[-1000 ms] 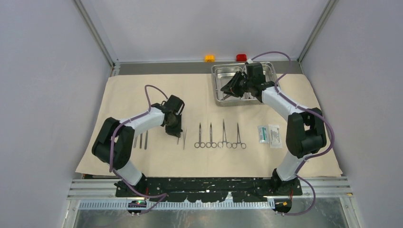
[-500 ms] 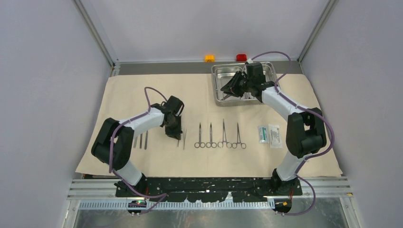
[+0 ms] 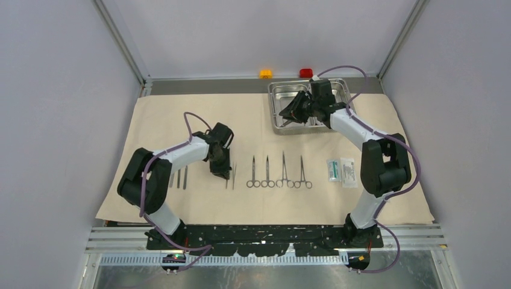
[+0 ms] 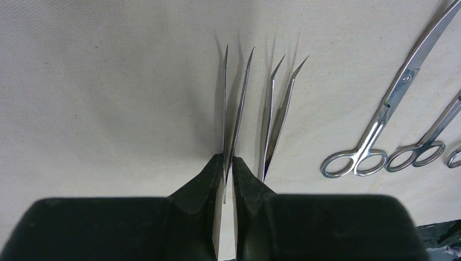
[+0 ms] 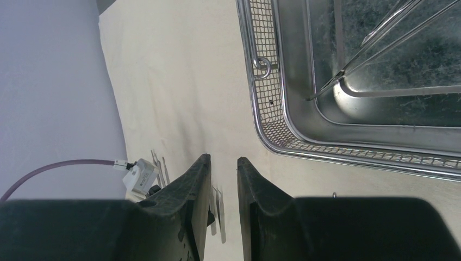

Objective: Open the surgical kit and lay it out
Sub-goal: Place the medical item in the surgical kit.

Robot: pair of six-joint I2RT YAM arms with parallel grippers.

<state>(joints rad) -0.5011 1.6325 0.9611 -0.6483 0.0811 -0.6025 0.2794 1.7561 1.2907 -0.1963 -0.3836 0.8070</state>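
The beige cloth [image 3: 181, 114] lies spread over the table. On it, in a row, lie straight handles [image 3: 178, 177], two tweezers, two pairs of scissors and two ring-handled clamps [image 3: 268, 174], then two packets [image 3: 340, 171]. My left gripper [image 4: 228, 160] is low over the cloth and shut on the rear end of the left tweezers [image 4: 235, 109], whose tips splay apart. The second tweezers [image 4: 277, 114] lie just to the right of them. My right gripper [image 5: 223, 159] hangs open and empty over the left part of the steel tray [image 5: 282, 130]. Thin steel rods [image 5: 369, 49] lean inside the tray.
An orange block [image 3: 266, 73] and a red block [image 3: 306, 73] sit on the back ledge behind the tray [image 3: 272, 108]. Plain walls close in the left, right and back. The nearest scissors lie right of the tweezers.
My left gripper has crept slightly toward the near edge with the tweezers. The right arm has barely moved.
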